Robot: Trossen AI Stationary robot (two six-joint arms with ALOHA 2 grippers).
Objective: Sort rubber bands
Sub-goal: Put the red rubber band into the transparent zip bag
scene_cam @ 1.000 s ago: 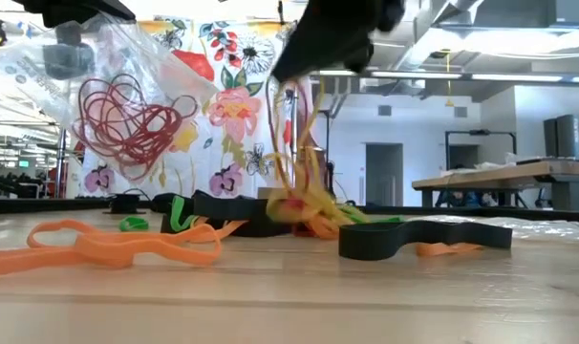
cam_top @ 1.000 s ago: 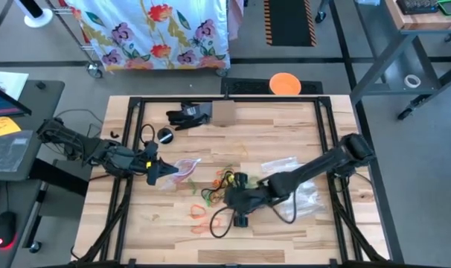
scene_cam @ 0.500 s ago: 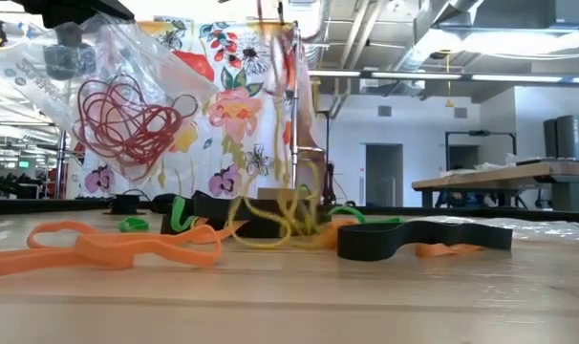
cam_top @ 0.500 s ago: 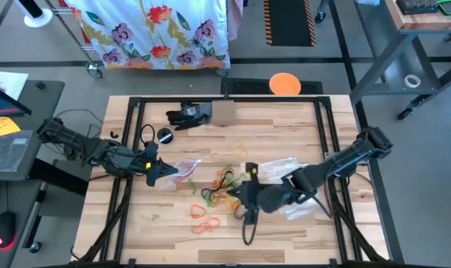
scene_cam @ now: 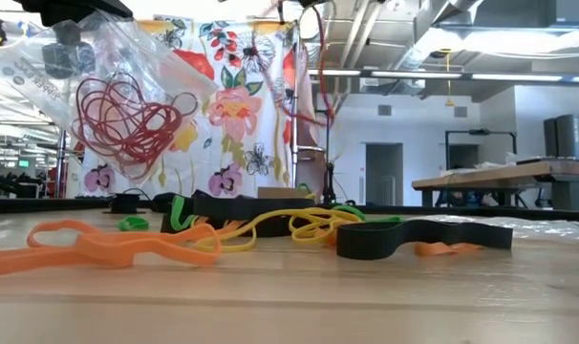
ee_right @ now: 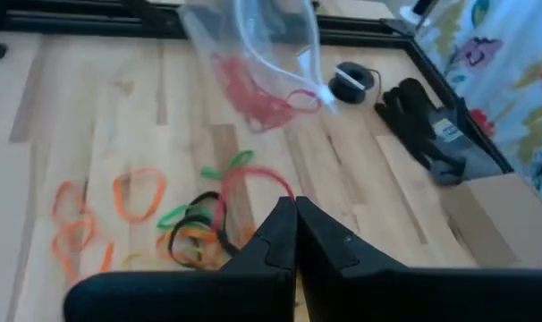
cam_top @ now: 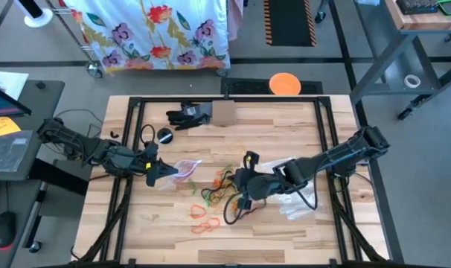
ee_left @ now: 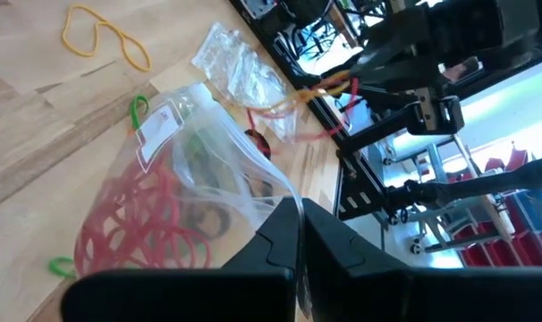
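The right hand (cam_top: 244,183) has moved back over the middle of the table (cam_top: 285,119), pinched shut on a red band (ee_right: 253,174). The yellow bands (scene_cam: 299,227) it lifted before now lie flat. The left hand (cam_top: 157,173) still holds the bag (scene_cam: 127,105) of red bands up.

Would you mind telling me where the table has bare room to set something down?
Bare wood runs along the near edge left of the orange bands, and behind the right arm toward the far right corner. The middle, around the loose bands, is crowded.
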